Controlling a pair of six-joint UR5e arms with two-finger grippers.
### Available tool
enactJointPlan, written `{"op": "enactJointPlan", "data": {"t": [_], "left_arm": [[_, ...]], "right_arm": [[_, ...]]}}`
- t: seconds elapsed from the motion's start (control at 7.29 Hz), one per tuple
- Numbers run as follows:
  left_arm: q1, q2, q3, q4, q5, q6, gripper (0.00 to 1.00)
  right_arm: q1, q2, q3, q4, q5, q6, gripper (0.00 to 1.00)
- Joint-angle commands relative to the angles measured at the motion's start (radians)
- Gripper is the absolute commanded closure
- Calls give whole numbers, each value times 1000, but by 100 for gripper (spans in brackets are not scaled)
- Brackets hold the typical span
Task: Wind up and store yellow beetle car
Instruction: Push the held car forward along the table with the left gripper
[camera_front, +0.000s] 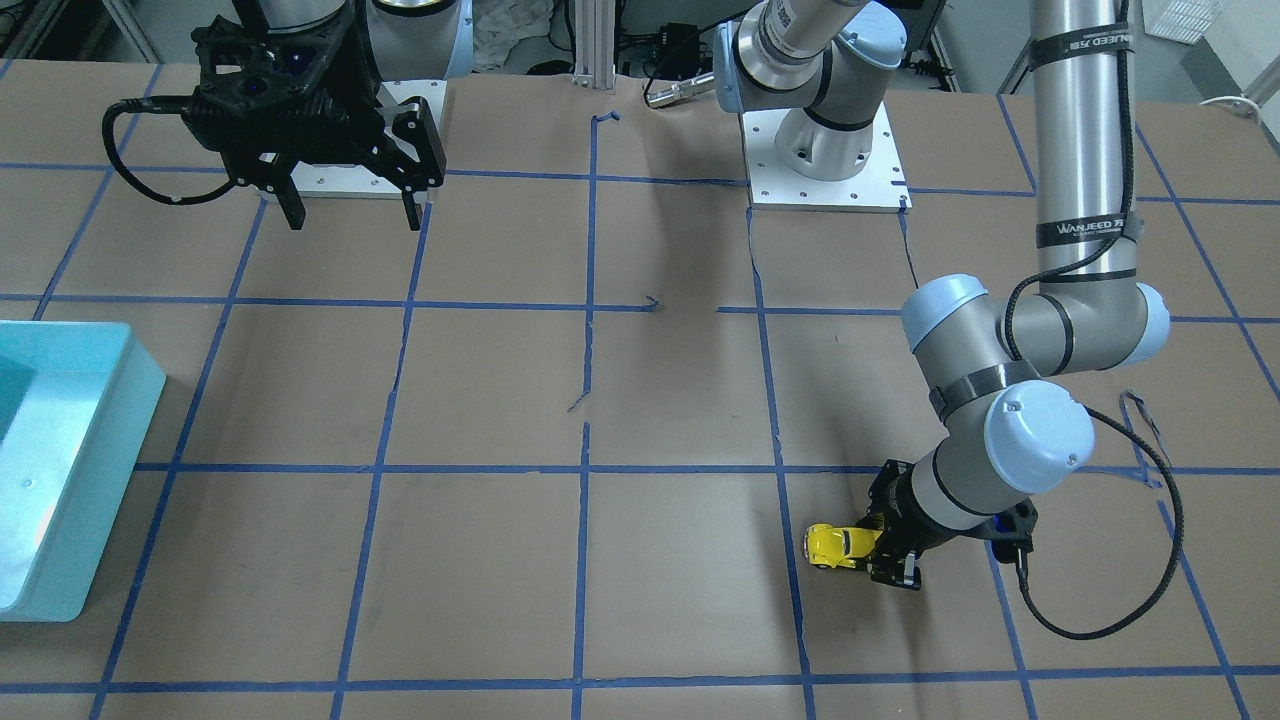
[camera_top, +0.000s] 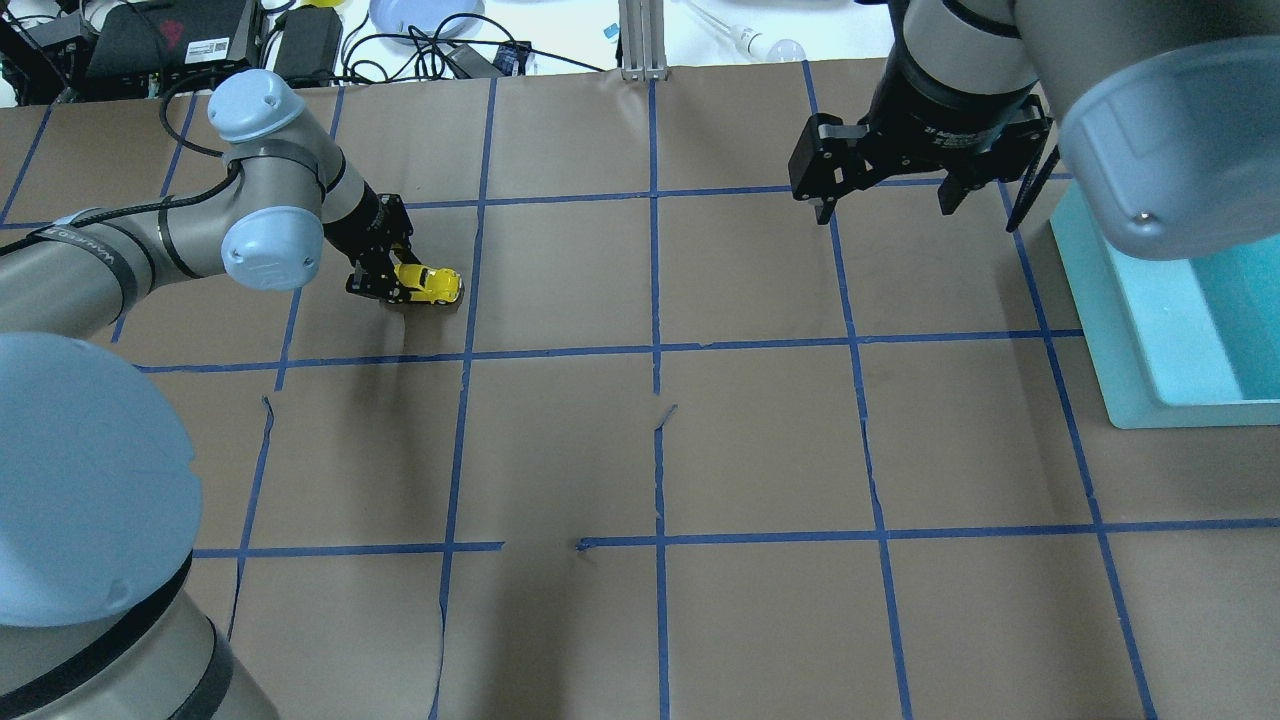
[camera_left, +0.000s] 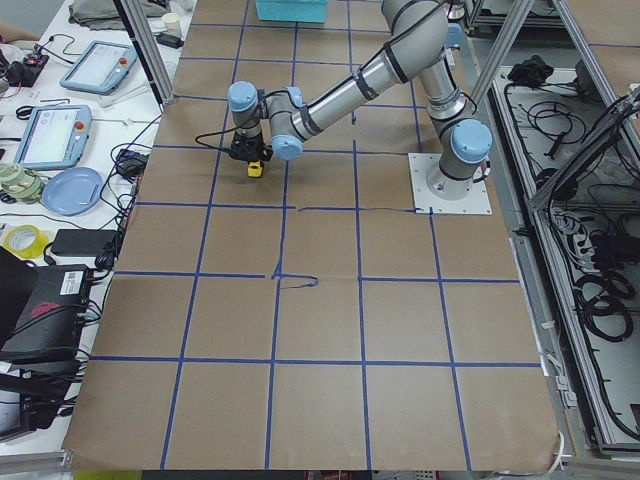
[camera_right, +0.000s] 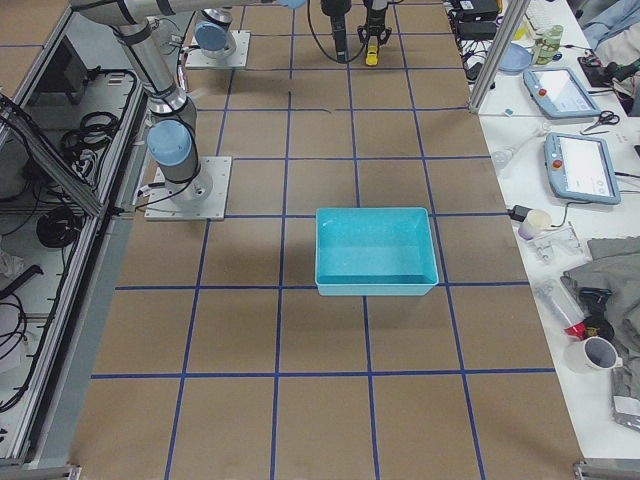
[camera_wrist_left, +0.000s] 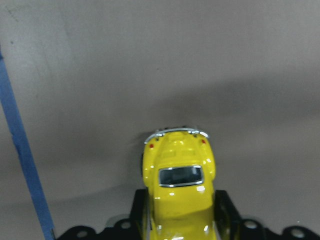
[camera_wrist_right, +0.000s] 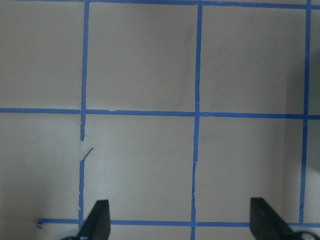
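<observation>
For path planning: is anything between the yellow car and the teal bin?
Nothing visible lies on the table between the yellow beetle car, in the left gripper, and the teal bin; the right gripper hangs aside.

— What's around the cell on your feed?
— I see a table papered in brown and squared off with blue tape. The tape has small breaks near the middle.
— And beside it?
— Along one long side I've got a white bench with two tablet-like pendants, a blue plate, a tape roll and a mug. Along the other, black cables in a metal frame. An aluminium post stands at the edge. Even light, soft shadows.
</observation>
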Motion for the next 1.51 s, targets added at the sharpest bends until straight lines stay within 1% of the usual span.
{"op": "enactJointPlan", "data": {"t": [0.0, 0.14, 0.27, 0.55, 0.82, 0.96, 1.37], "left_arm": [[0, 1, 12, 1, -61, -9, 100], [0, 3, 25, -2, -113, -18, 100], [-11, 10, 22, -14, -135, -79, 100], [-31, 24, 14, -28, -162, -111, 100], [-28, 20, 14, -57, -160, -187, 100], [-25, 20, 14, -63, -159, -263, 100], [-23, 3, 16, -61, -161, -256, 100]], "right_arm": [[0, 0, 0, -9, -1, 49, 0], [0, 0, 0, -8, -4, 46, 0], [0, 0, 0, -8, -5, 36, 0], [0, 0, 0, -8, -2, 35, 0], [0, 0, 0, -2, 1, 35, 0], [0, 0, 0, -1, 2, 35, 0], [-6, 0, 0, 3, -8, 9, 0]]}}
